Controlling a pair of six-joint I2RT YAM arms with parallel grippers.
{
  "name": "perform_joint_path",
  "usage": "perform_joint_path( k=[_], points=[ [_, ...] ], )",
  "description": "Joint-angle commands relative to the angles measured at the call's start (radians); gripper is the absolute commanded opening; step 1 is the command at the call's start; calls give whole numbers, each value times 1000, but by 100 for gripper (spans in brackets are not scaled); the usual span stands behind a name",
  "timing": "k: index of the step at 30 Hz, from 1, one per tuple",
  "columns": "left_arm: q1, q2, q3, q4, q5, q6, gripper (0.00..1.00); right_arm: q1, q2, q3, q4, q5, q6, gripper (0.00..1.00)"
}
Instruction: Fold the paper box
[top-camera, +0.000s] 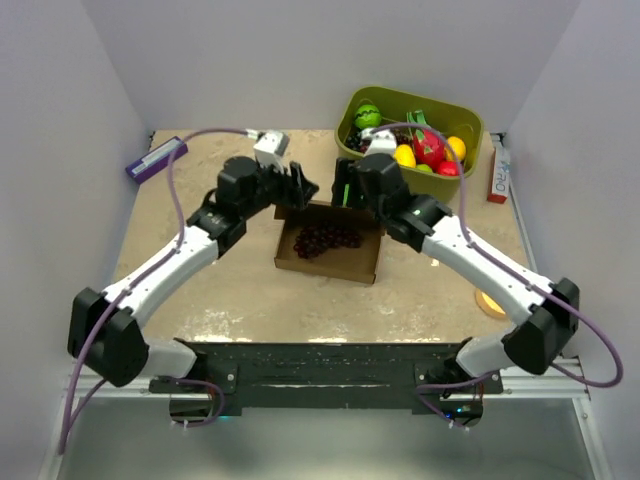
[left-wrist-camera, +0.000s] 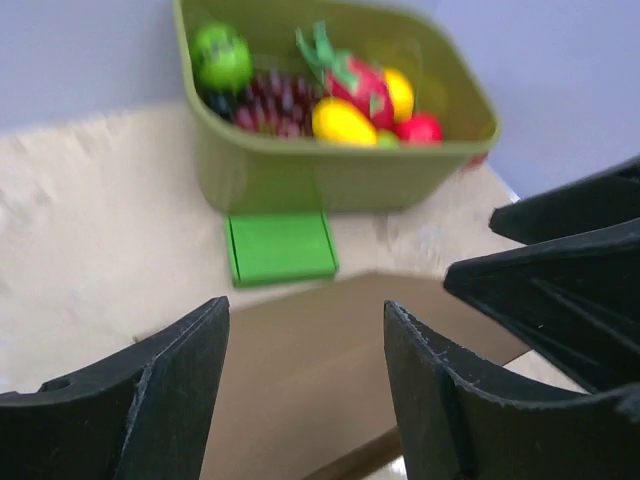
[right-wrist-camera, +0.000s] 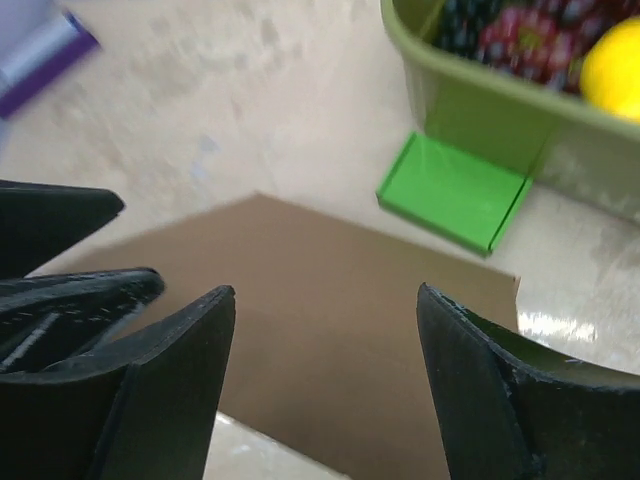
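Note:
The paper box is a shallow brown cardboard tray in the middle of the table, with a bunch of dark grapes inside it. Both grippers hover close together over its far edge. My left gripper is open. In the left wrist view its fingers straddle a plain brown flap without touching it. My right gripper is also open, and the same brown flap lies under its spread jaws. Each wrist view shows the other gripper's black fingers at its edge.
An olive-green bin of toy fruit stands behind the box, with a small flat green box on the table in front of it. A purple item lies at the back left. A red-and-white carton lies at the right.

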Motion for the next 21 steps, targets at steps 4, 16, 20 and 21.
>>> perform_joint_path(
  k=[4,16,20,21],
  points=[
    [-5,-11,-439,291,137,-116,64,0,5,-358,147,-190,134,72],
    [-8,-90,-567,277,92,-110,67,-2,22,-499,192,-215,173,77],
    [9,-127,-418,146,78,-45,72,-52,-38,-407,112,-216,115,89],
    [28,-137,-376,126,81,-42,75,-80,-47,-383,103,-250,92,90]
  ],
)
